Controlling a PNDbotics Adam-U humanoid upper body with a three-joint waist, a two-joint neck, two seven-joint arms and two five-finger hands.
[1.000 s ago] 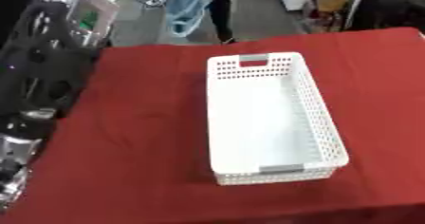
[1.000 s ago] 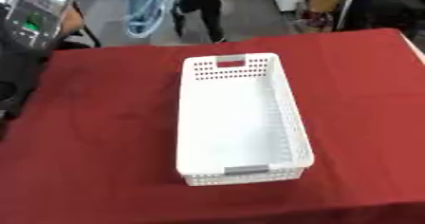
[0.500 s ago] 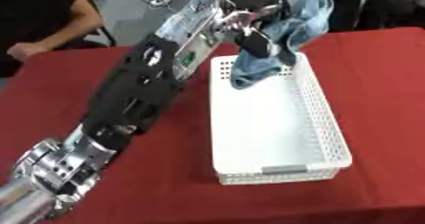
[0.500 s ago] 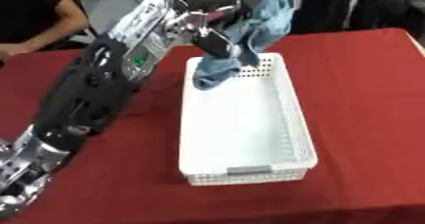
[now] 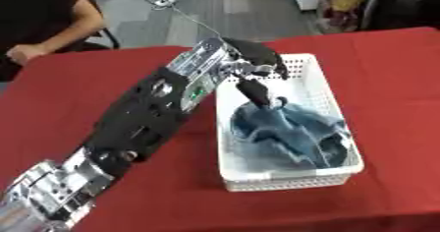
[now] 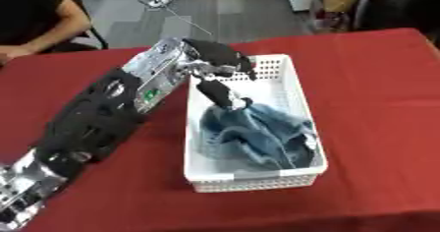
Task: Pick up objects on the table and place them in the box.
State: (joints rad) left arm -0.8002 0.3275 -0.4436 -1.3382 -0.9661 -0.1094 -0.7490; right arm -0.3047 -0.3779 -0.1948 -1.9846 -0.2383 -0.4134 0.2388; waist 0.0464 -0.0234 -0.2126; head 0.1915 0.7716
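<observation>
Blue cloth already lies heaped inside the white basket on the red table, with the left hand above it, thumb still touching the cloth, fingers relaxed rather than pinching, so letting go and withdrawing seems all that remains.

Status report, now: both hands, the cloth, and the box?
Left hand over the white box, thumb on the blue cloth, fingers open. Cloth lies in the box's near half. Right hand not in view. Nothing in the way.
</observation>
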